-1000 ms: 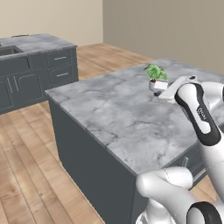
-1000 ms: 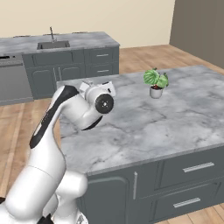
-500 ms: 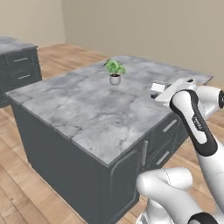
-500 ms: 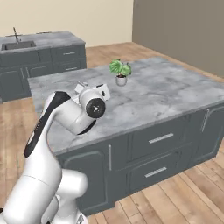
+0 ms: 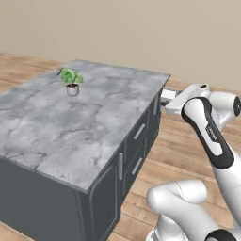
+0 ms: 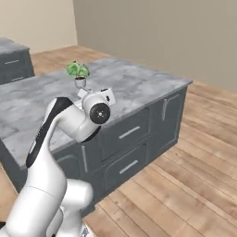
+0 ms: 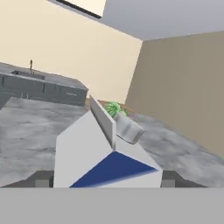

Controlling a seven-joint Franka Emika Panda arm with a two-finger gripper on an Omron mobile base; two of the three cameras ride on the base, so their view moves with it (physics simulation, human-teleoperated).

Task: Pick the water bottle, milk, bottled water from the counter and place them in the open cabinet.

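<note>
Milk (image 7: 107, 159) pinched between the gripper (image 7: 105, 179) tips, carried beside the counter (image 5: 94, 122), well clear of the potted plant (image 5: 70, 82). Probably light, stiff-walled but crushable; flat side walls the best hold, gable top too slippery.

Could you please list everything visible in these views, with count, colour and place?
milk: one, white carton with a blue band, between the jaws in the hand view.
counter: one, grey-white veined marble over a dark grey base with drawers, left of the arm.
potted plant: one, green leaves in a pale pot, on the counter's far part.
second counter: one, dark grey with a sink and tap, against the beige wall.
floor: wooden planks, around the island.
gripper: one, dark finger tips, jaws closed on the milk.
</note>
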